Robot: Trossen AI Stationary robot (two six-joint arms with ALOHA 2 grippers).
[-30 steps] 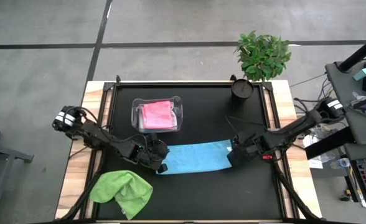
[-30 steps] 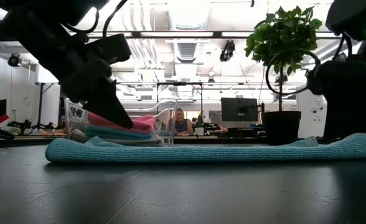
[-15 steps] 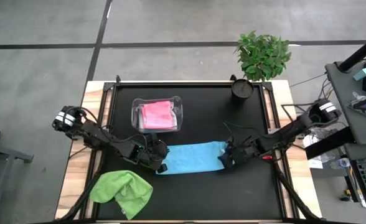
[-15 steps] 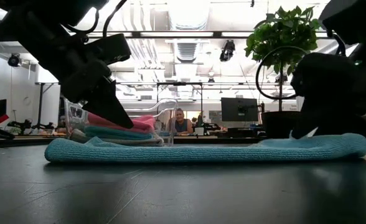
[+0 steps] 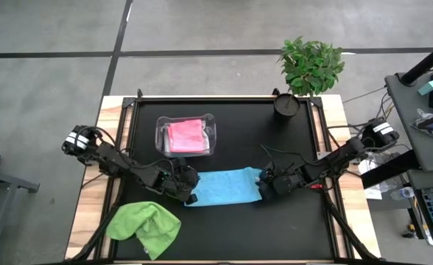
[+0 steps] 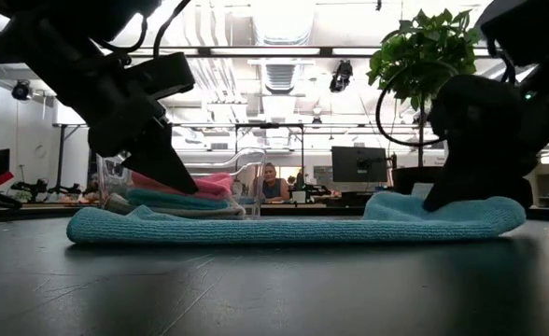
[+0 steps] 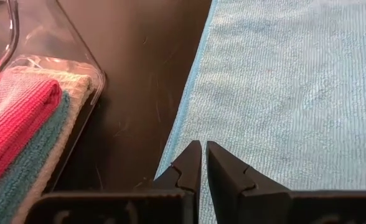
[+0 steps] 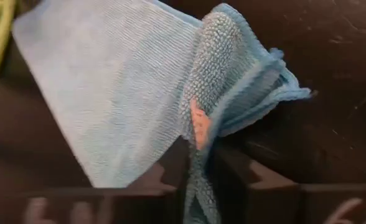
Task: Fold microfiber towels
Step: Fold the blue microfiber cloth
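Note:
A light blue microfiber towel (image 5: 224,187) lies as a long folded strip across the middle of the black table. My right gripper (image 5: 264,188) is at its right end, shut on the bunched cloth (image 8: 201,93). My left gripper (image 5: 191,193) stands shut at the towel's left end, its fingertips (image 7: 203,163) at the edge of the cloth. A clear tub (image 5: 185,136) behind the strip holds folded towels, a pink one (image 5: 185,135) on top. A lime green towel (image 5: 144,226) lies crumpled at the near left corner. My left gripper slants down from the table's left, and its shut fingertips sit at the towel's edge (image 7: 170,149); I cannot tell whether they touch it. My right gripper pinches a bunched fold at the towel's right end (image 8: 203,118) between its two fingers, several layers. It slants down from the table's right. The end humps up (image 6: 415,203) while the strip lies flat on the table.
A potted plant (image 5: 311,70) and its dark pot (image 5: 286,105) stand at the far right corner. The tub wall (image 7: 77,68) is close beside my left gripper. Bare black table (image 5: 275,228) lies toward the near edge.
My right gripper has gone toward the table's left and down, tipped, and shut on the towel's right end. That end has been pushed leftward and bunched into a hump, so the strip is shorter. The towel's left end has stayed where it was.

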